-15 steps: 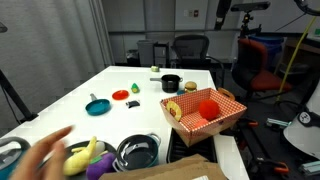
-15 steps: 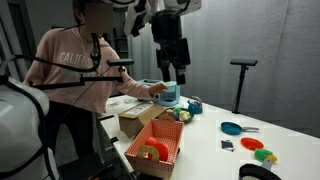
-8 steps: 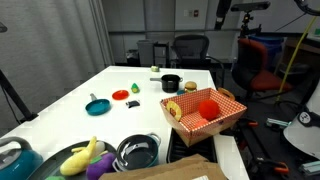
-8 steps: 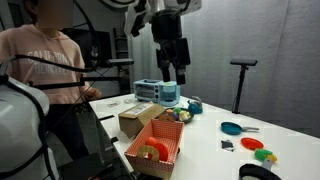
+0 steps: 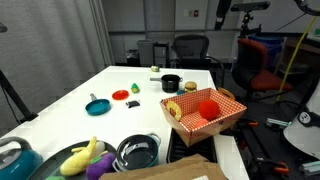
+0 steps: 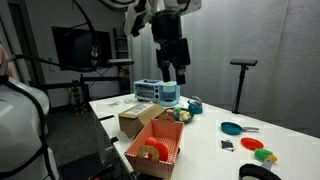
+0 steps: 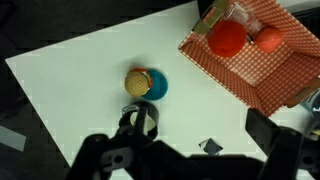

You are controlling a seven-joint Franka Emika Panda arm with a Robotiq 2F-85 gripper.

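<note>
My gripper (image 6: 176, 76) hangs high above the white table (image 5: 125, 112), open, holding nothing. In the wrist view its dark fingers (image 7: 266, 131) frame the bottom edge, and the gripper (image 7: 185, 150) is wide apart over bare tabletop. Below it stand a black pot (image 7: 140, 120), a blue dish with a burger (image 7: 142, 83) and a small black square (image 7: 209, 147). A red checkered basket (image 7: 255, 55) holds a red ball (image 7: 227, 38). The basket (image 5: 205, 112) sits at the table's edge, and the black pot (image 5: 171, 84) is behind it.
A blue pan (image 5: 97, 106), red plate (image 5: 121, 95), metal bowl (image 5: 137, 152), yellow and purple plush toys (image 5: 82, 157) and a teal kettle (image 5: 12, 160) lie on the table. A cardboard box (image 6: 138, 120) and a blue appliance (image 6: 158, 92) stand near the basket (image 6: 155, 150). Office chairs stand behind.
A person who reached a hand over the plush toys has pulled back and stepped away from the table. The arm and the objects have not moved.
</note>
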